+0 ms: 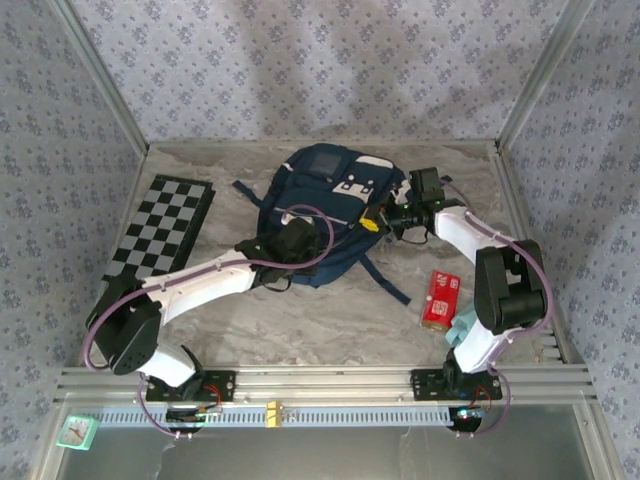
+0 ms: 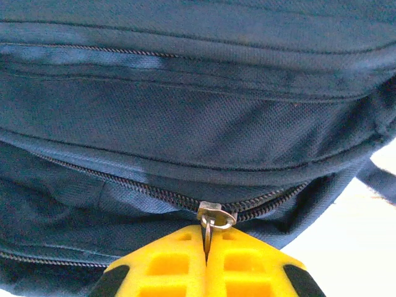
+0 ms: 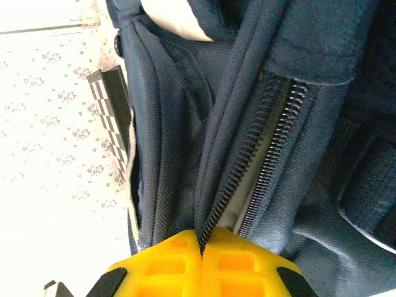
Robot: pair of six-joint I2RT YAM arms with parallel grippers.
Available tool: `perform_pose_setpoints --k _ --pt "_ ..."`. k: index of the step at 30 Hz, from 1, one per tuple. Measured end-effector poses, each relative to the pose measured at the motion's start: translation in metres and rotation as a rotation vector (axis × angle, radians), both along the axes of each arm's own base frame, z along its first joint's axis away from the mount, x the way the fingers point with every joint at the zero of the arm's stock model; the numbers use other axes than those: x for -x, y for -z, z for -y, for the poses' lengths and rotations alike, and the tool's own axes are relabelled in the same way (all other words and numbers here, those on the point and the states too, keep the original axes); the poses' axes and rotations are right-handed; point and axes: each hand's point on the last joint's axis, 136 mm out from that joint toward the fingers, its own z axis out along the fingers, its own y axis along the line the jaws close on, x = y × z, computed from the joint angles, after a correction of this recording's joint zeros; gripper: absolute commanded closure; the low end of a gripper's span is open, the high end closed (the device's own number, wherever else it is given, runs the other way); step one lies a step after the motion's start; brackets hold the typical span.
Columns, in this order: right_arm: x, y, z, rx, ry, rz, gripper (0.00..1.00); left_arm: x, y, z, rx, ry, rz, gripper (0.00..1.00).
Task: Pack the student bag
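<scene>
At the table's (image 1: pixel 330 320) 12 o'clock lies the bag (image 1: pixel 325 200). The left pincer (image 2: pixel 206 247), at the bag's 8 o'clock edge, is clamped on a zip pull (image 2: pixel 215 216). The right pincer (image 3: pixel 201 244), at its 3 o'clock, pinches the zip edge (image 3: pixel 238 161).

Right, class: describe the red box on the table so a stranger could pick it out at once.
Find the large navy-blue fabric backpack in the middle of the grey marbled table. Move right and towards the arm bases, beside the right arm. The small flat red rectangular box lies there, the one red thing, unlike the black-and-white chequered board far left.
</scene>
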Motion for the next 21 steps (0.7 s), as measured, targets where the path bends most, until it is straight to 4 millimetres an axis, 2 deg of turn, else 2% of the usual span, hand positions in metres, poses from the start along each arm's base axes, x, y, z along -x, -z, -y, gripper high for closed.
perform_pose_setpoints --k 3,4,7,9,11,14,18,21 --pt "-0.015 -0.005 0.003 0.007 0.001 0.013 1.0 0.001 -0.003 0.018 0.049 0.02 0.016 1.0" --pt "-0.02 -0.007 0.005 0.006 0.008 0.017 0.97 0.002 -0.003 0.025 0.064 0.032 0.018 1.0" --pt "-0.032 -0.008 0.013 0.006 0.032 0.033 0.74 0.003 -0.004 0.048 0.079 0.067 0.014 1.0" --pt "-0.039 -0.009 0.017 0.01 0.049 0.059 0.61 0.004 -0.002 0.055 0.068 0.079 0.007 1.0" --pt "-0.039 -0.012 0.021 0.013 0.069 0.095 0.53 0.004 0.001 0.057 0.052 0.083 -0.003 1.0" --pt "-0.014 -0.01 0.017 0.01 0.086 0.103 0.46 0.003 0.004 0.057 0.03 0.094 -0.008 1.0" --pt "0.026 -0.006 -0.004 0.009 0.068 0.098 0.41 0.003 0.004 0.057 0.021 0.102 -0.006 1.0" --pt "0.044 -0.003 -0.017 0.011 0.066 0.095 0.38 0.002 0.004 0.056 0.018 0.104 -0.003 1.0"
